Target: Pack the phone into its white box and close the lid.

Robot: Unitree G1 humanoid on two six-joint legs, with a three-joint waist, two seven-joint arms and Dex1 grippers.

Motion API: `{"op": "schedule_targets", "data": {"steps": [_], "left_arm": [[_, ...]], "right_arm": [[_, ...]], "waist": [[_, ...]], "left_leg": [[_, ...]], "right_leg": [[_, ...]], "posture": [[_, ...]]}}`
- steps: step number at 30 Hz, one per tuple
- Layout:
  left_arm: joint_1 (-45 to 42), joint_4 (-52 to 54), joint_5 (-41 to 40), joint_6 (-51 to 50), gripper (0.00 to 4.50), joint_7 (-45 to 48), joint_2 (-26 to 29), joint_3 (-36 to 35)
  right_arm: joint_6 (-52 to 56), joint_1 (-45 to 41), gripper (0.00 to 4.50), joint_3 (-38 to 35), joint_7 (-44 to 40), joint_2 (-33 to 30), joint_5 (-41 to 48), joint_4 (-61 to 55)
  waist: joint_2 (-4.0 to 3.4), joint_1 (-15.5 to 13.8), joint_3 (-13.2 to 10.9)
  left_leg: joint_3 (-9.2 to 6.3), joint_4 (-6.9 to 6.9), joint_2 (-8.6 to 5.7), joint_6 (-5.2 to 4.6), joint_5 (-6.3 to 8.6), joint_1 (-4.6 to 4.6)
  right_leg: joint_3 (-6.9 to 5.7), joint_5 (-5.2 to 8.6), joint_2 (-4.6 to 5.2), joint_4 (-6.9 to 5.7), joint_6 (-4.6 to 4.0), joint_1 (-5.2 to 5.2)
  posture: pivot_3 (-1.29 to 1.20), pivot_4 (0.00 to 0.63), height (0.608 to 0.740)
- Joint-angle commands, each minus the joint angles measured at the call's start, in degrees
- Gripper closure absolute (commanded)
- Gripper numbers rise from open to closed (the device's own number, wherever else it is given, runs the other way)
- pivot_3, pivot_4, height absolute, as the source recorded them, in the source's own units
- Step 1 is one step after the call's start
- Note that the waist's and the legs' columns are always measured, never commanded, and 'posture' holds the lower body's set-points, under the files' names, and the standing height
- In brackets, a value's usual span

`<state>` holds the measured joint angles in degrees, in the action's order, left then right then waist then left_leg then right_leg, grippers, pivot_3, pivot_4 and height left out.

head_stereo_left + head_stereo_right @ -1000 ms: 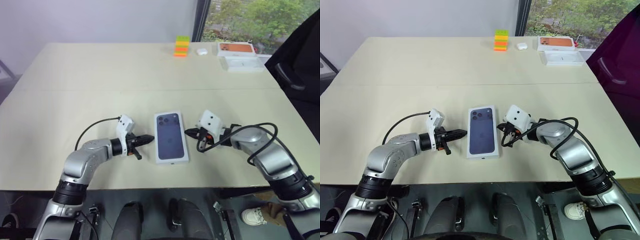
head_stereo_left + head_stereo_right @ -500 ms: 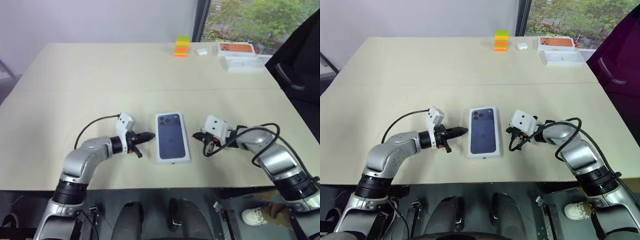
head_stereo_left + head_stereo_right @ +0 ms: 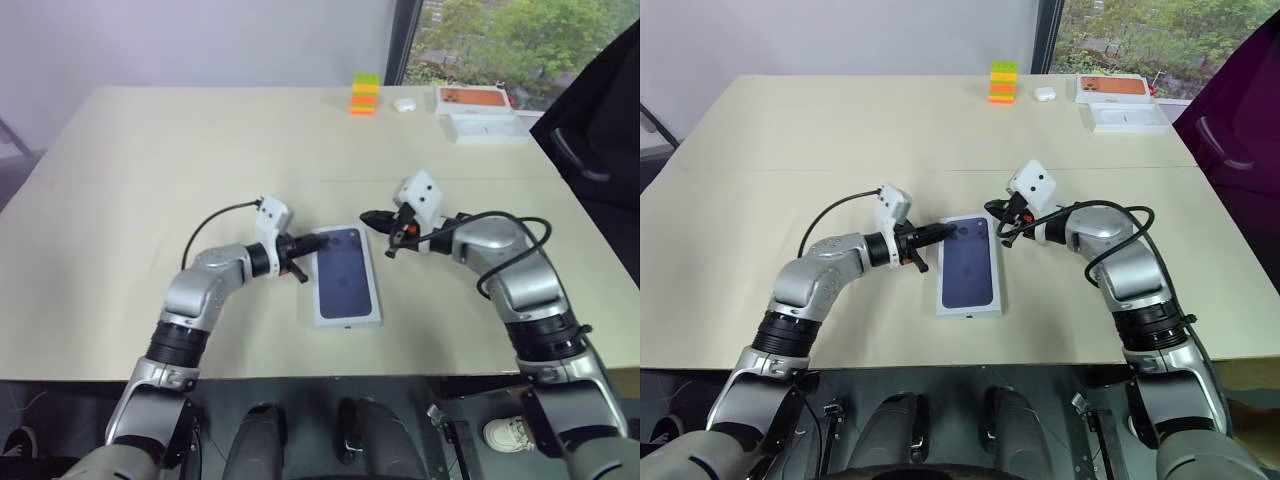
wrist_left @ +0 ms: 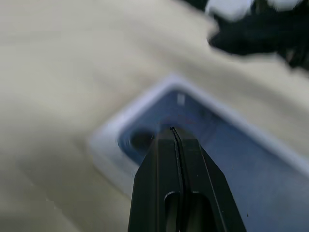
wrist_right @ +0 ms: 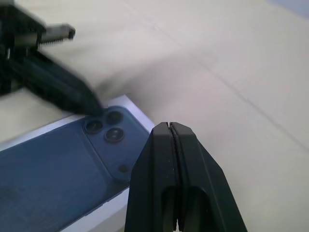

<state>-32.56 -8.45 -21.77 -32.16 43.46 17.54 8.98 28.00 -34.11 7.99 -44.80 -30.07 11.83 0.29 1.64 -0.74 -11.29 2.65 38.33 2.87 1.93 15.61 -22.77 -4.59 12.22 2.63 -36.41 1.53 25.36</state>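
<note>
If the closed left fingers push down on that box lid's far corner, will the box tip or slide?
The lid lies flat and shallow on the table, so tipping looks unlikely. Its printed face looks glossy, so the shut left gripper may skid. A sideways push would probably slide the box.

No legible text, label or number on anything here.

Both silver-grey arms reach toward the frame's centre. The left gripper (image 3: pixel 322 241), black fingers pressed together, points right at mid-frame; the right gripper (image 3: pixel 367 216), fingers likewise closed, points left just above and right of it.
</note>
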Motion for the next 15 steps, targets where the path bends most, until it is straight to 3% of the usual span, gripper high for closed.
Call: {"op": "schedule_targets", "data": {"steps": [1, 10, 15], "left_arm": [[0.3, -1.1, 2.3, 2.2, 4.50, 1.9, 0.1, 2.0], [1.8, 1.1, 0.7, 0.4, 4.50, 1.9, 0.0, -1.0], [5.8, 6.1, -0.6, -4.1, 4.50, 5.8, 3.6, 0.9]], "right_arm": [[-4.9, 4.1, 4.45, 2.3, 0.0, 0.8, -2.9, 3.0], [-6.8, 6.7, 4.45, 4.1, -1.3, -0.9, -6.0, 2.1], [-2.3, 10.2, 4.45, 1.9, -7.4, -3.6, 0.2, -5.1]], "waist": [[0.01, -0.1, 0.0], [-0.05, 0.2, 0.1], [-0.05, 0.1, 0.1]], "left_leg": [[-0.03, -0.01, 0.00, 0.00, 0.00, 0.04], [0.02, -0.09, 0.02, -0.01, 0.01, 0.49], [0.00, -0.11, 0.02, 0.00, 0.01, 0.47]], "right_leg": [[-0.03, 0.01, 0.00, 0.01, 0.01, -0.05], [0.06, 0.04, -0.03, 0.02, 0.04, -0.42], [0.05, 0.06, -0.03, 0.03, 0.06, -0.41]], "posture": [[0.00, 0.150, 0.740], [0.00, 0.150, 0.740], [0.00, 0.150, 0.740]]}}
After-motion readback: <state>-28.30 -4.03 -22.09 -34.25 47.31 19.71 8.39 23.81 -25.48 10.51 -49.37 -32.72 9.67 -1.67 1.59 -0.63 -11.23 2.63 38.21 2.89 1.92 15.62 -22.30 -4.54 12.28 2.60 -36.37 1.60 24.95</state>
